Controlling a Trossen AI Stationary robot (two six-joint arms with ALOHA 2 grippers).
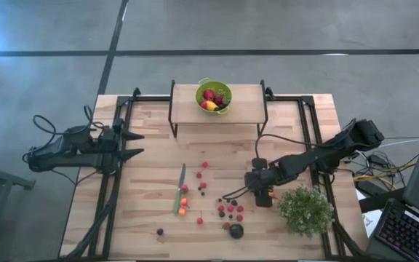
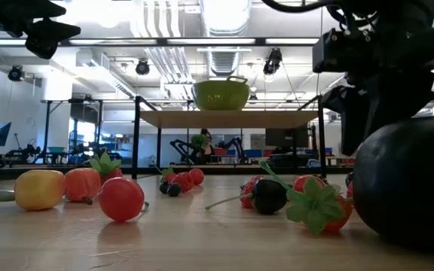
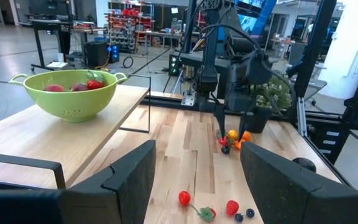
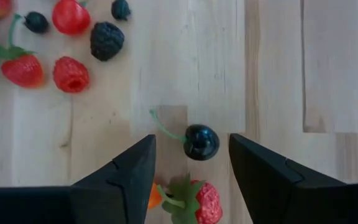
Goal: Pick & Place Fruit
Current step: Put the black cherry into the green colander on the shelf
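The wooden table (image 1: 151, 138) carried a raised shelf (image 1: 246, 109) at its far edge, and on that shelf sat the green colander (image 1: 214, 94), already holding a few fruits, which looked like the drop-off point for the task. The left arm waited at the table's left edge, well apart from the work, its left gripper (image 1: 135, 144) spread wide and holding nothing. The right arm reached in from the right side, with the bushy plant (image 1: 305, 209) just beside it, and its right gripper (image 4: 191, 163) hung part-open, pointing down over the near-right part of the table. Most of the fruit (image 1: 230, 209) still lay scattered on the boards there, to the right of the green-handled knife (image 1: 180, 188). Directly between the parted fingers lay a dark cherry (image 4: 201, 142) with a green stem, untouched on the wood, a strawberry (image 4: 202, 202) close by it. The jaws appeared set astride the cherry in order to close on it next.
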